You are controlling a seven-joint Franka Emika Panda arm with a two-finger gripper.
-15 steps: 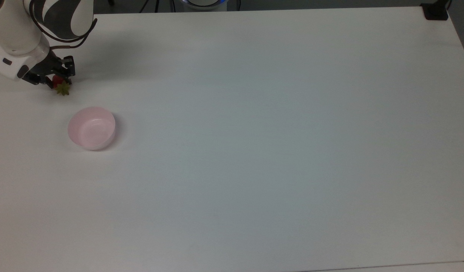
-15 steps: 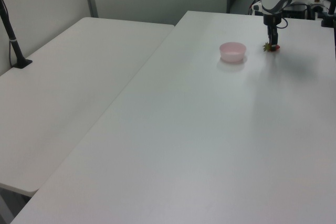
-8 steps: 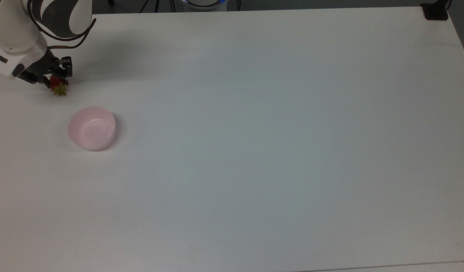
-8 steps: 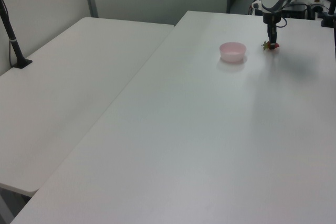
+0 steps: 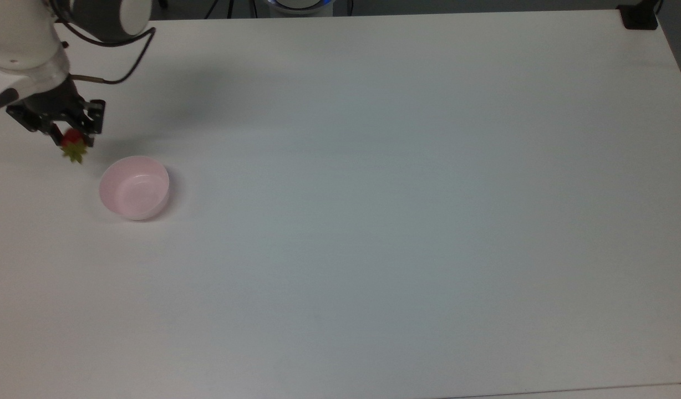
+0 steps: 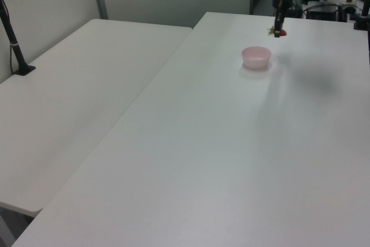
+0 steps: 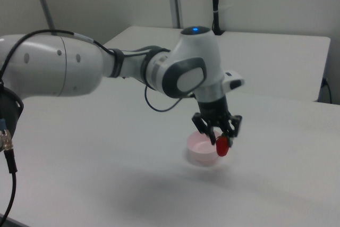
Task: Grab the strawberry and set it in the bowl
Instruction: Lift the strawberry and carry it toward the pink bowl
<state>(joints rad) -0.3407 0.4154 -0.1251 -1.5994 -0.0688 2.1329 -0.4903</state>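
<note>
1. Black two-finger gripper (image 5: 69, 134) is clamped narrowly on the small glossy red strawberry (image 7: 222, 145), lifted off the white table (image 5: 374, 221).
2. Broad bare tabletop spreads toward the top view's right.
3. Its green leafy cap (image 5: 74, 153) sticks out sideways at the fingertips, near the round pale pink plastic bowl (image 5: 134, 187), not over it.

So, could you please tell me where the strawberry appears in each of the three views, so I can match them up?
Top view: the strawberry is at far left, upper part, held in the gripper.
Left view: upper right, above and behind the bowl.
Right view: centre right, lower half, hanging in front of the bowl.
Shared landmark: the pale pink bowl.
</note>
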